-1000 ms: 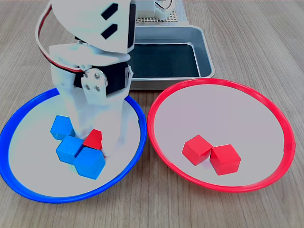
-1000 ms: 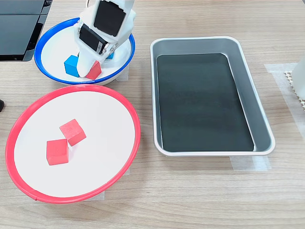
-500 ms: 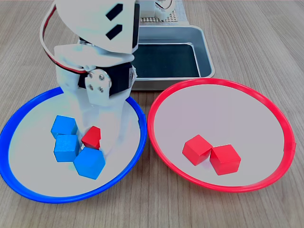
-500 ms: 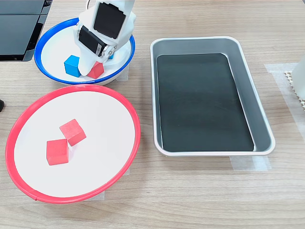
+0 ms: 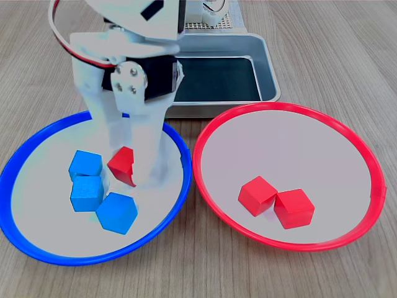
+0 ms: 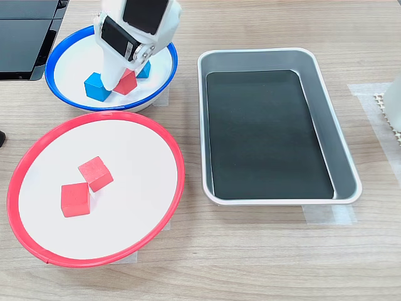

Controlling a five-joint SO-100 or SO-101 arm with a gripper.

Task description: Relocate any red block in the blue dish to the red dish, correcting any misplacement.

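clamped on the red block [image 5: 122,165], my claw [image 5: 128,167] holds it just above the floor of the blue dish [image 5: 37,133], a white finger [image 5: 110,127] pressed to one face and the other finger behind it. in the second exterior view the block [image 6: 127,81] sits tilted between the fingers, over the side of the dish [image 6: 70,37] nearest the metal tray [image 6: 341,135].

three blue cubes [image 5: 87,192] lie clustered on the dish floor toward the first exterior view's left of the block, close to it but not touching; the arm's white body [image 5: 133,43] hides the far part of the dish. beside it the red dish [image 5: 347,133] holds two red cubes [image 5: 276,202] touching each other, well apart from the claw. the tray sits at the far edge of the table in the first exterior view, a dark liner [image 6: 266,132] in it.

compared with half a second ago, the block has risen clear of the blue cubes and the arm stands higher; the cubes and the dishes have stayed put.
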